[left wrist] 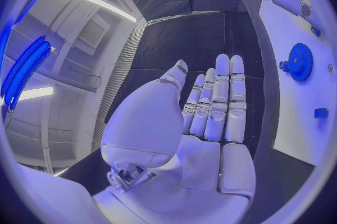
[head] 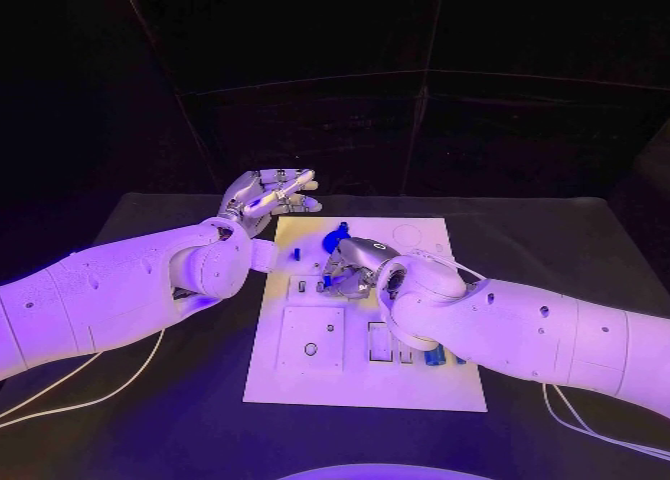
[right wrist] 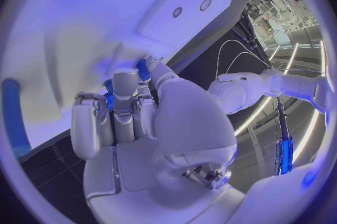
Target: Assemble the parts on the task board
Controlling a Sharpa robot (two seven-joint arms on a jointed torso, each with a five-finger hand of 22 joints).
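Right hand (head: 353, 266) apparently pinches a blue part (head: 334, 238); left hand (head: 270, 192) spread, empty.

head: overhead, facing table (head: 566, 230) | wrists: close behind hands | shared: task board (head: 422, 385)

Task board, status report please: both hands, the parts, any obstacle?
Left hand open, off the task board. Right hand over the board, holding a blue part. Blue gear on board. No visible obstacle.
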